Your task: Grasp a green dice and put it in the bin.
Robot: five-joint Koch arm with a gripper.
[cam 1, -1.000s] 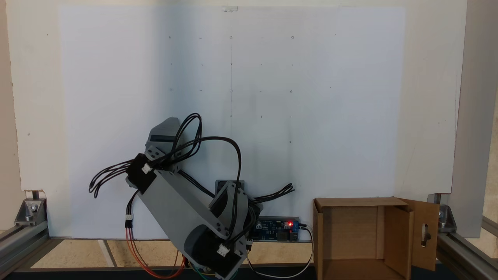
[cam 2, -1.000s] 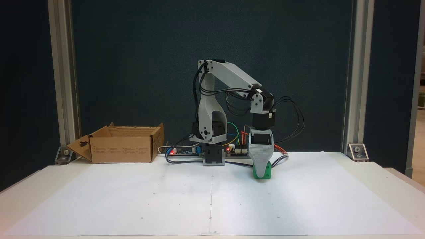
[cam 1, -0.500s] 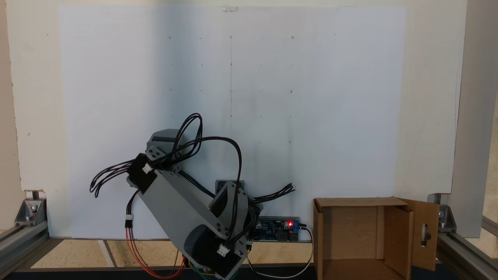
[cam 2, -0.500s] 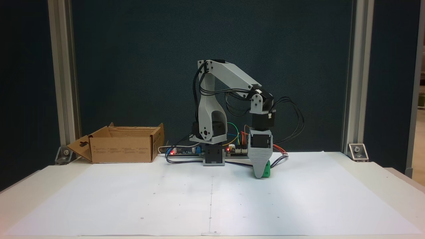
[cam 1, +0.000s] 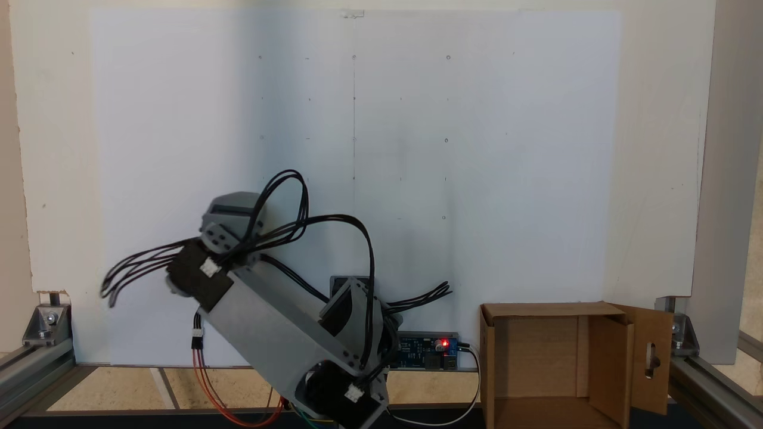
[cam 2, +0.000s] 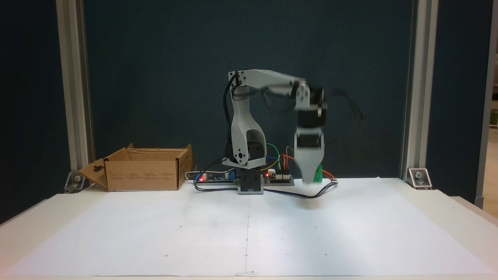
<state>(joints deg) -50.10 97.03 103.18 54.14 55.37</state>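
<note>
— The grey plastic gripper (cam 2: 310,179) hangs off the paper, pointing straight down, and it's smeared with motion blur. See the sliver of green beside its tip?

— I do. That's the small bright green plastic dice (cam 2: 318,174), peeking out at the right edge of the grey finger, clear of the sheet. The gripper looks clamped on it, with the cube up in the air between the jaws.

— And from the view looking down?

— There the arm (cam 1: 268,316) covers everything under it; I only get the grey wrist housing (cam 1: 229,211) and the black cable loops (cam 1: 310,226). The cube isn't something I can make out there.

— Where's the brown corrugated cardboard box (cam 2: 146,169)?

— Well apart from the cube, at the back left of the white paper sheet (cam 2: 249,229) in the front-facing view, with a side flap folded out showing its slot cutout. In the view from above the box (cam 1: 536,357) sits at the lower right, open, flap with the slot (cam 1: 653,357) on its right side.

— Anything else back there?

— A blue circuit board with a red light (cam 1: 432,351) next to the arm's base, and aluminium frame posts (cam 2: 72,89) at the table's back corners.
</note>
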